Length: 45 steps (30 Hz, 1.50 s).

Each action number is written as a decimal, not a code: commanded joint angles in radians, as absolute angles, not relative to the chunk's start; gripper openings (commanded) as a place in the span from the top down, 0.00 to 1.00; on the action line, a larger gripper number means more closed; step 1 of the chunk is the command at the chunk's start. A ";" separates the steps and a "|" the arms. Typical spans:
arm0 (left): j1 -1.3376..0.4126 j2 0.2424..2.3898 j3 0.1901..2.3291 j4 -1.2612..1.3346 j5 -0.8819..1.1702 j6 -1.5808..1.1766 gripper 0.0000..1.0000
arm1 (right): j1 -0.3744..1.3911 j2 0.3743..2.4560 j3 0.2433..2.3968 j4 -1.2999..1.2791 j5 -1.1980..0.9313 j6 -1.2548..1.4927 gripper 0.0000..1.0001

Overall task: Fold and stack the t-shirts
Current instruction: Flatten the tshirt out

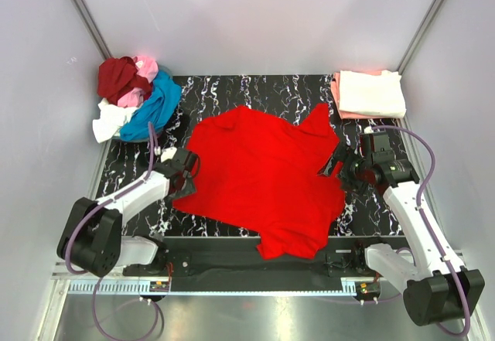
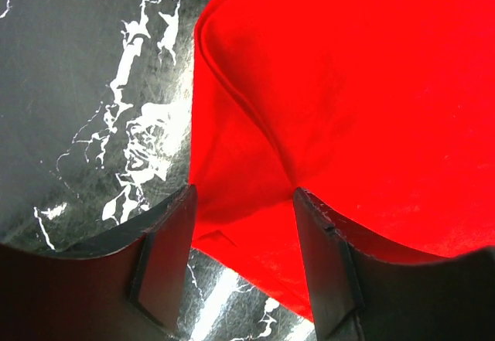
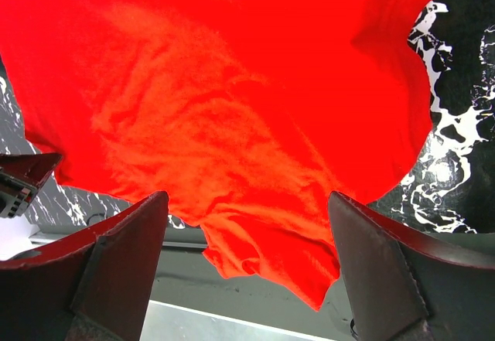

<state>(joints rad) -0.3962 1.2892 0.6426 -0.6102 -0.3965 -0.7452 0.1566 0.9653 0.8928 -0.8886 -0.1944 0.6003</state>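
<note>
Red cloth fills the gap between the jaws of the left gripper, which stand apart with a creased corner of the bright red shirt lying between them, clamped on nothing. The left wrist view does not show whether the inner faces touch the cloth. The right gripper is spread wider, its jaws well apart on either side of a rumpled bulge of the same shirt and closed on nothing. The left arm reaches low from its base at the near left corner, slanting up and rightward over the black marbled table, its wrist at the shirt's left edge. The right arm rises from the near right corner, forearm leaning inward, wrist bent leftward to the shirt's right edge below a sleeve. The shirt lies spread and wrinkled in the middle of the table between the two grippers, one lobe reaching past the near edge. A heap of shirts in dark red, pink, blue and white sits at the far left corner. A folded stack, pale over salmon, sits at the far right corner.
</note>
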 commanded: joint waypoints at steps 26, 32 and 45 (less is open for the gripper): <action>-0.396 1.316 0.654 -0.558 -0.390 -0.719 0.82 | 0.161 0.925 0.911 -0.934 -0.224 0.569 0.11; -0.394 1.218 0.676 -0.621 -0.393 -0.727 0.77 | 0.164 0.914 0.917 -0.948 -0.235 0.584 0.12; -0.391 1.014 0.690 -0.672 -0.413 -0.742 1.00 | 0.863 0.836 0.778 -1.025 0.021 1.014 0.18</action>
<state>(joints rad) -0.3954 1.0790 0.6678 -0.6655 -0.3870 -0.7303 0.6971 0.8330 0.8181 -0.9779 -0.0887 0.8295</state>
